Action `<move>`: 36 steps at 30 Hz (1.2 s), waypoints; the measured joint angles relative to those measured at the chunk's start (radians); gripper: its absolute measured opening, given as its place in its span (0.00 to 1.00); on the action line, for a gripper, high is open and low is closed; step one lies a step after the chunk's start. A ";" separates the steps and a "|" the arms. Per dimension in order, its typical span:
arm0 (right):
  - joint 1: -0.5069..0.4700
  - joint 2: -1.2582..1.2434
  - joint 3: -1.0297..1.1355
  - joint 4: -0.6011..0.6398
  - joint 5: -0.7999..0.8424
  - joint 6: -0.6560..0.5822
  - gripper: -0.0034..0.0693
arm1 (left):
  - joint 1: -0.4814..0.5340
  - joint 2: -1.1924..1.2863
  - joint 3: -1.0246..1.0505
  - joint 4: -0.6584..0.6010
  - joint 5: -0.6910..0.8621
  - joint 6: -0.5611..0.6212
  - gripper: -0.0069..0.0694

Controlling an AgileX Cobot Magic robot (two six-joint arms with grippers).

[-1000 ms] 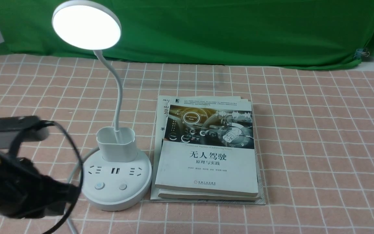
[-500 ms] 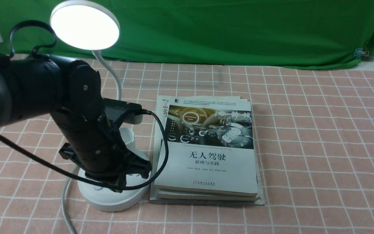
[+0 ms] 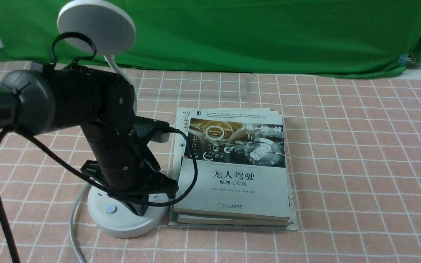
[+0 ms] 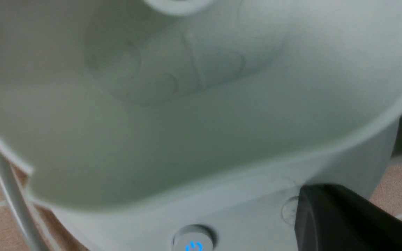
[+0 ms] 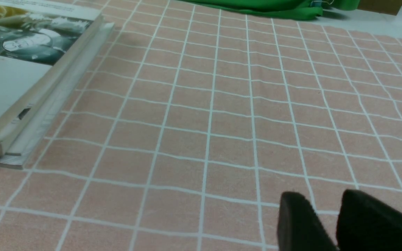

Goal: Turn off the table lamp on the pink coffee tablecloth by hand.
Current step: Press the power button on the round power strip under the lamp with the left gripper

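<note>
To the robot's left on the pink coffee tablecloth (image 3: 360,164), the table lamp (image 3: 122,228), with its round base standing flat and partly beneath the left gripper (image 3: 139,211). In the front view, to be seen angled down over the base, on the side toward the books, with tips near its front part. No way to tell from here whether touching or just above. In the left wrist view, fingers drawn together, narrow, with no space showing between and nothing seen held. Just beside those tips, the plain round button (image 4: 289,211), partly covered. A little apart from them, the power button (image 4: 193,243), marked in blue and uncovered in the front view too. Behind and above the left arm (image 3: 60,98), the disc head (image 3: 97,29), grey and unlit, on a bendy neck (image 3: 113,64) partly hidden by the arm. Beside the base, the pale cord (image 3: 73,219), curving over the cloth toward the near edge. On the other side of the base, just beside it, the stacked books (image 3: 232,190). Beyond, the green backdrop (image 3: 232,36). Over at the right gripper (image 5: 326,202), fingers slightly parted, nothing between, well apart from the lamp
</note>
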 joint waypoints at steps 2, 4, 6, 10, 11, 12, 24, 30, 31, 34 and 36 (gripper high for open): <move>0.000 0.000 0.000 0.000 0.000 0.000 0.38 | 0.000 -0.001 0.000 0.000 0.000 0.000 0.08; 0.000 0.000 0.000 0.000 0.000 0.000 0.38 | 0.000 -0.006 0.000 0.000 0.000 0.000 0.08; 0.000 0.000 0.000 0.000 0.000 0.000 0.38 | 0.000 -0.026 0.001 0.012 0.002 -0.008 0.08; 0.000 0.000 0.000 0.000 0.000 0.000 0.38 | 0.000 -0.093 0.002 0.016 0.018 -0.027 0.08; 0.000 0.000 0.000 0.000 0.000 0.000 0.38 | 0.000 -0.107 0.002 0.013 0.022 -0.027 0.08; 0.000 0.000 0.000 0.000 0.000 0.000 0.38 | 0.000 -0.110 0.002 0.011 0.023 -0.027 0.08; 0.000 0.000 0.000 0.000 0.000 0.000 0.38 | 0.009 0.000 0.000 -0.006 0.007 -0.030 0.08; 0.000 0.000 0.000 0.000 0.000 0.000 0.38 | 0.009 -0.025 0.001 -0.008 0.018 -0.031 0.08; 0.000 0.000 0.000 0.000 0.000 0.000 0.38 | 0.009 -0.044 0.001 -0.008 0.024 -0.035 0.08; 0.000 0.000 0.000 0.000 0.000 0.000 0.38 | 0.009 -0.081 0.001 -0.008 0.024 -0.042 0.08; 0.000 0.000 0.000 0.000 0.000 0.000 0.38 | 0.009 -0.106 0.001 -0.008 0.026 -0.053 0.08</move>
